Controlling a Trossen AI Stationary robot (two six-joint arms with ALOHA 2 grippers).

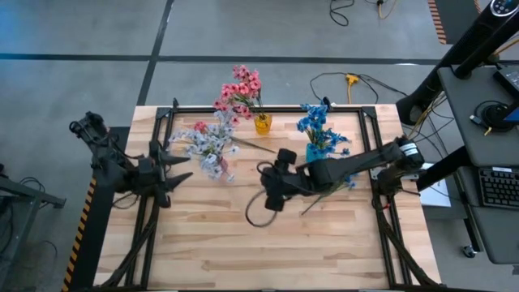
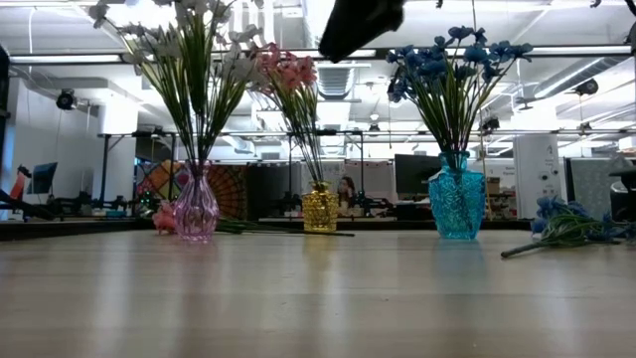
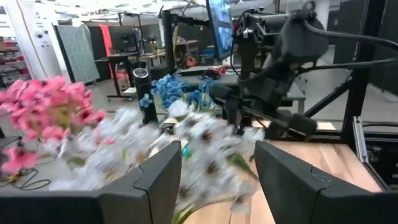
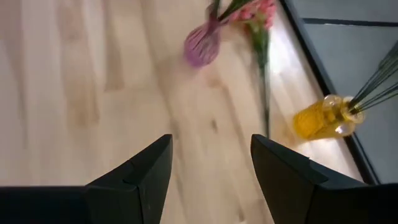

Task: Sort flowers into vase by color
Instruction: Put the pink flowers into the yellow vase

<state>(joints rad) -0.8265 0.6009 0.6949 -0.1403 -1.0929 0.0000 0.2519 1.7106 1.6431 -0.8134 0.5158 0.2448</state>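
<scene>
Three vases stand at the far part of the table. A purple vase (image 2: 196, 211) holds white-lavender flowers (image 1: 212, 148), a yellow vase (image 1: 262, 124) holds pink flowers (image 1: 240, 88), and a blue vase (image 2: 457, 204) holds blue flowers (image 1: 313, 122). A loose pink sprig (image 2: 165, 219) lies beside the purple vase. A loose blue sprig (image 2: 566, 227) lies on the table's right. My left gripper (image 1: 183, 166) is open, just left of the white-lavender flowers (image 3: 205, 143). My right gripper (image 1: 268, 182) is open, raised over the table's middle and facing the purple vase (image 4: 202, 43).
Black rails (image 1: 268, 109) run along the table's far, left and right edges. A dark cable loop (image 1: 258, 215) hangs under the right arm. Bare wood (image 1: 243, 251) fills the near half of the table. The right arm (image 3: 280, 50) shows beyond the flowers in the left wrist view.
</scene>
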